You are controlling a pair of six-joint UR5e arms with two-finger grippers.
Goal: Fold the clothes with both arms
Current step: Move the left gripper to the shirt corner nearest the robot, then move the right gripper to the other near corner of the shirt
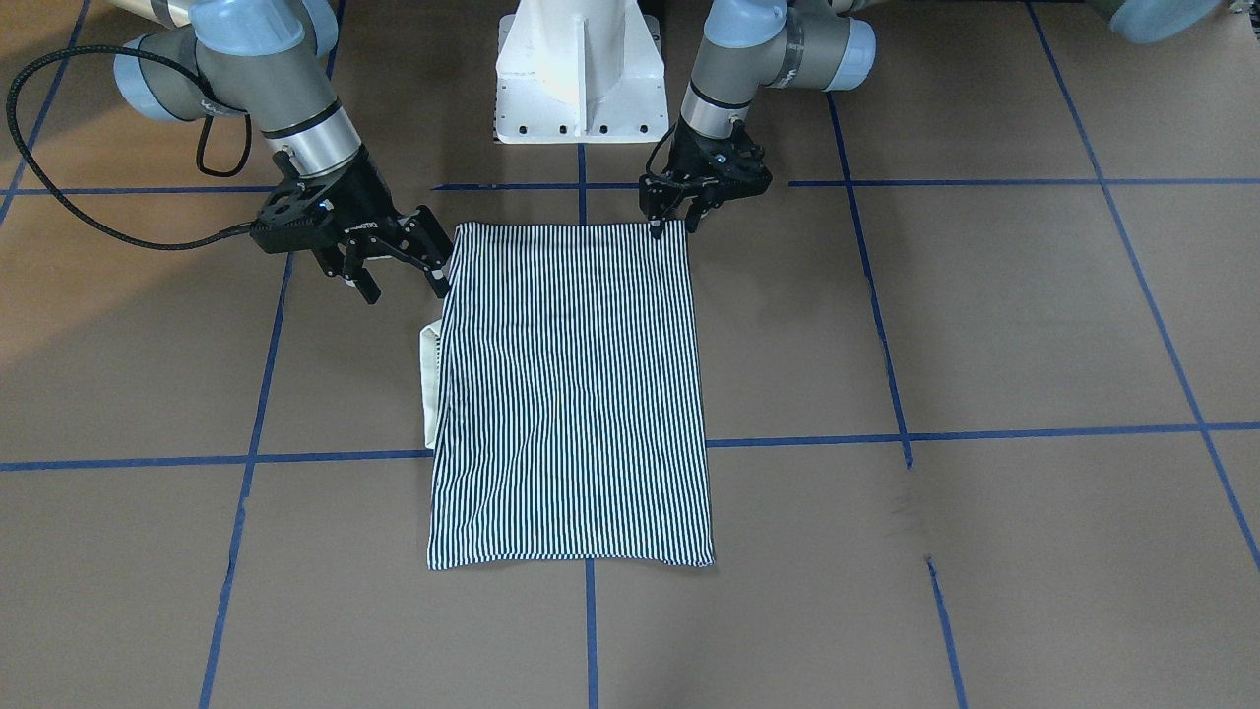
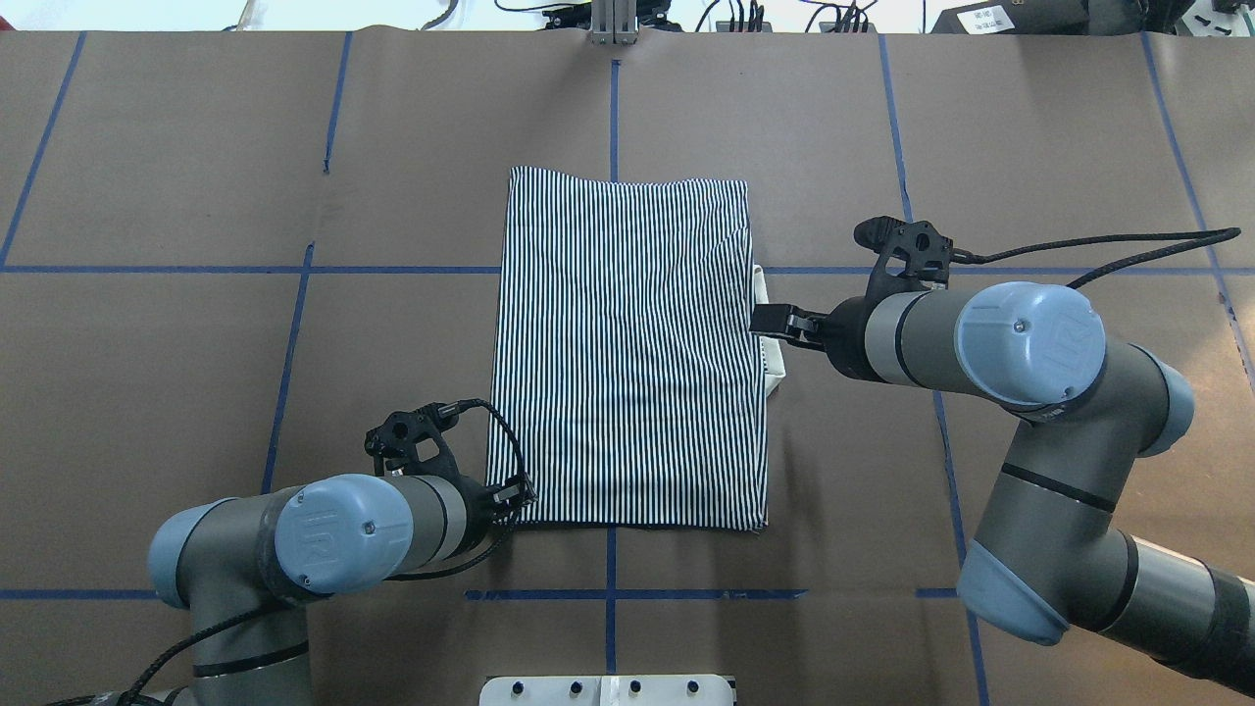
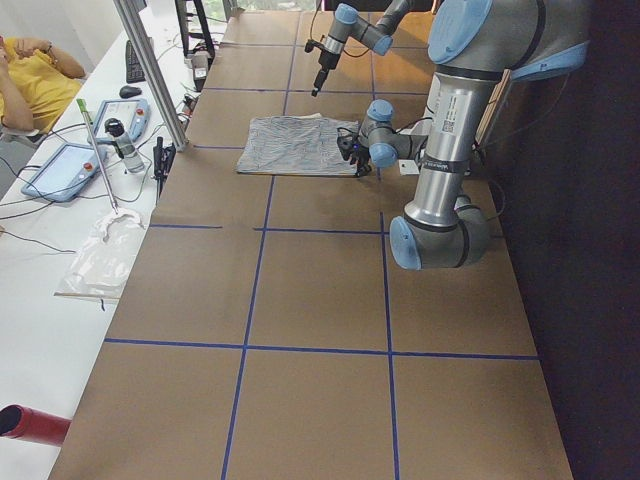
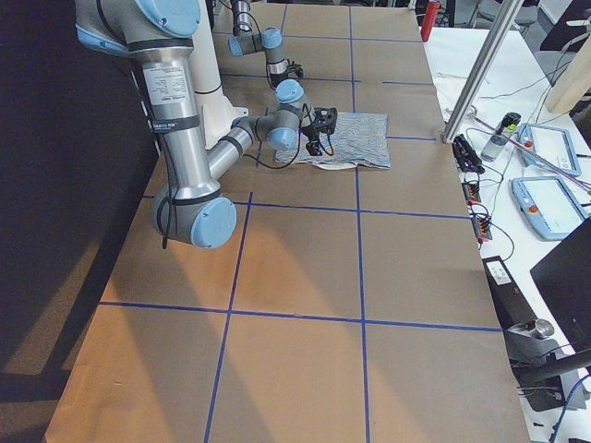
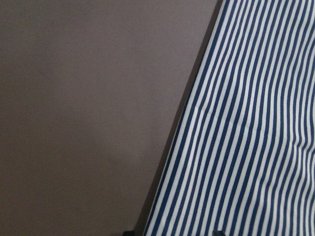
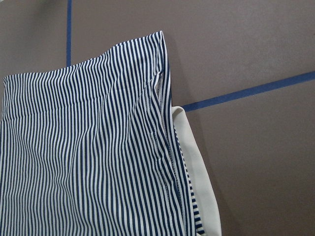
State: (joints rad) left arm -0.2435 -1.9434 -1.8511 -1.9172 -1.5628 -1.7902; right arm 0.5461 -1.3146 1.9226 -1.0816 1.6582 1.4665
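Note:
The striped polo shirt [image 1: 571, 394] lies folded into a flat rectangle in the middle of the table [image 2: 627, 353]. Its cream collar [image 1: 430, 384] sticks out from under the edge on my right side [image 2: 775, 368] and shows in the right wrist view [image 6: 197, 172]. My left gripper [image 1: 674, 226] is low at the shirt's near corner on my left [image 2: 518, 493], its jaws slightly apart astride the edge. The left wrist view shows that striped edge [image 5: 236, 147]. My right gripper [image 1: 404, 288] is open beside the shirt's right edge, above the collar [image 2: 770, 321]. Neither holds cloth.
The white pedestal base [image 1: 579, 74] stands at the table's near edge between the arms. Blue tape lines [image 2: 610, 593] grid the brown tabletop. A side bench with tablets [image 3: 70, 165] and a metal post [image 3: 150, 70] runs along the far side.

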